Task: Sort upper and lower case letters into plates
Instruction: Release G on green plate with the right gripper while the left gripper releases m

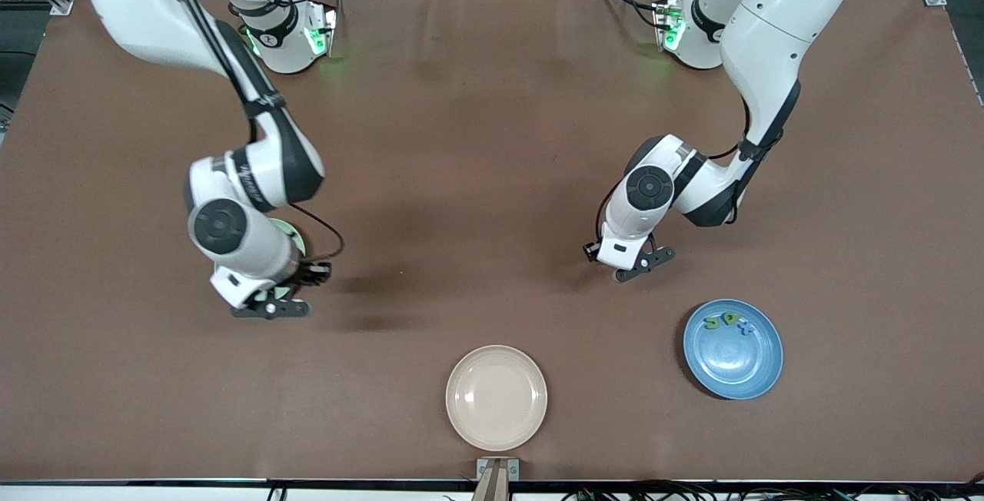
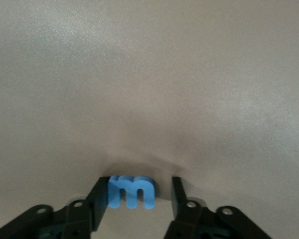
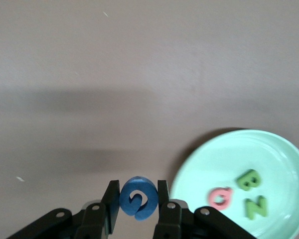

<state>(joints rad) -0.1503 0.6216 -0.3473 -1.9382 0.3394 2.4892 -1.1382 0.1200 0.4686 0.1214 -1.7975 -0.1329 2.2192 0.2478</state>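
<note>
one blue m (image 2: 131, 191) between fingers (image 2: 98, 204)

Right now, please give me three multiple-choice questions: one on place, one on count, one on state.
1. Where lies the pink-red foam letter Q? A) bare table B) round pale mint green plate C) cream plate
2. How many letters lie in that plate? A) one B) six C) three
3. The right tool is: A) shut on the dark blue foam letter G B) open, empty C) shut on a plate
Key: 1 B, it rests inside; 2 C, Q, green B, green N; 3 A, both fingers press the G.
</note>
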